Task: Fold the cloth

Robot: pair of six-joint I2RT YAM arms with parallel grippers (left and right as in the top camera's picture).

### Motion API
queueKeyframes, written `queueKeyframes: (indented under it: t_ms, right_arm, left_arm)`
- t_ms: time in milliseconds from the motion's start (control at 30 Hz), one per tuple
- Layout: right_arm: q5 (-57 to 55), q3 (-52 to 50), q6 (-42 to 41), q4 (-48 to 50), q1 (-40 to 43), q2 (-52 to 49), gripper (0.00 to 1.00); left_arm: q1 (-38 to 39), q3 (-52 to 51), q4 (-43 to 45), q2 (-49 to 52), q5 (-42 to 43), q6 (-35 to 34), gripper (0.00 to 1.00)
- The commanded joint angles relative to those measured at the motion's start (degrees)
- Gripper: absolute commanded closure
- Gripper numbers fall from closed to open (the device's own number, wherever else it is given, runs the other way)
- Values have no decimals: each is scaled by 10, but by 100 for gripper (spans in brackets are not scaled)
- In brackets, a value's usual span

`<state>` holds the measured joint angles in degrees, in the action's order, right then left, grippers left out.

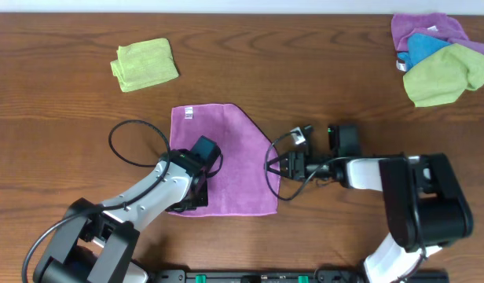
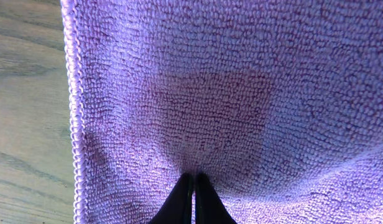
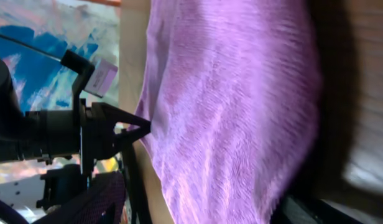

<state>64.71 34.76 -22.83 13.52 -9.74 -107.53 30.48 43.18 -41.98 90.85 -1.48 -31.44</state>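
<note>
Purple cloth (image 1: 234, 149) among several on wood-grain table (image 1: 53, 118) | left gripper (image 2: 193, 179) pinching it | right gripper (image 1: 275, 167) state unclear

No words or numbers can be read anywhere. The small white tag (image 1: 188, 112) on the far edge of the cloth (image 1: 234, 157) is too tiny to read. A pale label (image 3: 104, 76) above the black robot arm (image 3: 55, 134) is too blurry to read.
</note>
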Motion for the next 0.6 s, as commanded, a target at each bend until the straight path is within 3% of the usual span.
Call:
queueKeyframes:
  t_ms: [0,200,567]
  right_arm:
    - [-23,-3,-65,40,-18,-23,28]
    - [-48,15,-115,136,-13,-24,21]
    - [-21,148,-148,139,-12,-86,20]
  left_arm:
    - [-1,-18,19,13,11,9,94]
    - [-1,-18,19,13,11,15,94]
    - [-1,-18,24,13,11,17,94]
